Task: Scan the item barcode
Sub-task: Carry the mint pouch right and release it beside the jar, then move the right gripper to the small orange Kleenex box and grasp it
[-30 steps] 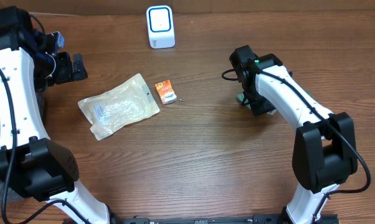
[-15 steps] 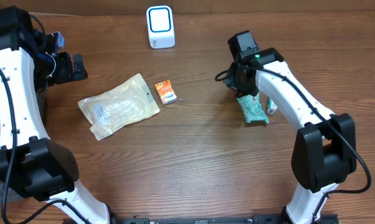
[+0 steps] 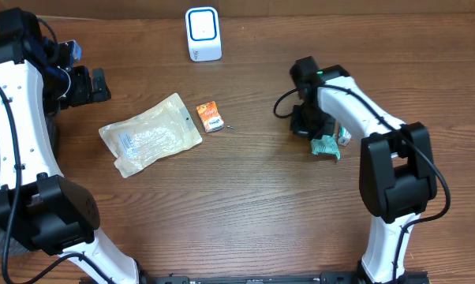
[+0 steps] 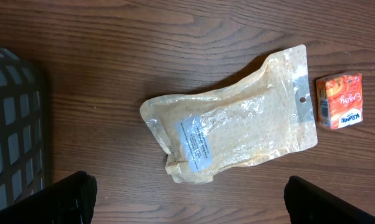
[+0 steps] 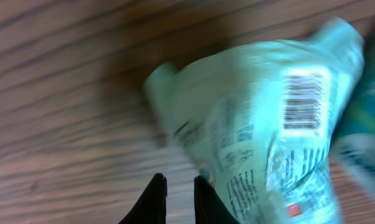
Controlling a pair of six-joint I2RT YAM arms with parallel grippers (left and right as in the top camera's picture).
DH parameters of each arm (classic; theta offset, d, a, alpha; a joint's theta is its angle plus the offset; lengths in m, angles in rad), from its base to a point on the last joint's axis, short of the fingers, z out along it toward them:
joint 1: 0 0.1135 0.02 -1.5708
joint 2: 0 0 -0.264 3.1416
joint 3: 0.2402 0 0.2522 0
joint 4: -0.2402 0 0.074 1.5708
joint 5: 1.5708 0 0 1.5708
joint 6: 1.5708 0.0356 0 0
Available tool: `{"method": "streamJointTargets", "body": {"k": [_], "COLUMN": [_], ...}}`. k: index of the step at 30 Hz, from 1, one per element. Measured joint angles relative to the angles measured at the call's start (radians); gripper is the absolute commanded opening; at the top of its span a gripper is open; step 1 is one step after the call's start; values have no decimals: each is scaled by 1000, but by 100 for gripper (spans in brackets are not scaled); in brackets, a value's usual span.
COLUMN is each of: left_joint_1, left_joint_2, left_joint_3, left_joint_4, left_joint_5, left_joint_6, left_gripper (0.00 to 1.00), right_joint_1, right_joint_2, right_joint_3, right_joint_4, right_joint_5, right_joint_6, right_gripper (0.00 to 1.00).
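Jaws of right gripper [image 5: 180, 185] nearly together at packet [image 5: 268, 124] edge; grip cannot be told. Packet lies on table [image 3: 245, 197], barcode [image 5: 303, 102] showing. Left gripper [image 4: 187, 190] jaws wide apart over pouch [image 4: 237, 121]. Beyond: box [image 3: 210, 116], then scanner [image 3: 203, 33].

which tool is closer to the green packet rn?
Right. The right tool sits at the upper-left end of the green packet; the left tool is far off to the left, beyond the clear pouch.

Glossy crinkled plastic packet [image 5: 262, 124]; matt grained wooden table [image 3: 245, 197].
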Motion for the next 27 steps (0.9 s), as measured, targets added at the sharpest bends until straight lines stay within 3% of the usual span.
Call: {"method": "streamJointTargets", "body": {"k": [7,13,21,27], "left_joint_1": [0,0,0,0], "left_joint_2": [0,0,0,0], "left_joint_3": [0,0,0,1], "left_joint_4": [0,0,0,0], "left_joint_5": [0,0,0,0], "left_joint_6": [0,0,0,0], "left_gripper": [100,100,99,100], "right_joint_1": [-43,-5,122,166], "right_joint_2": [0,5,8,129], "right_joint_3": [14,265,298,286], "right_joint_4": [-32,-76,251,344], "right_joint_5": [-10,-98,-300,-500], "right_joint_6": [-43,-91,-97,-97], "right_gripper": [30,41,44,45]}}
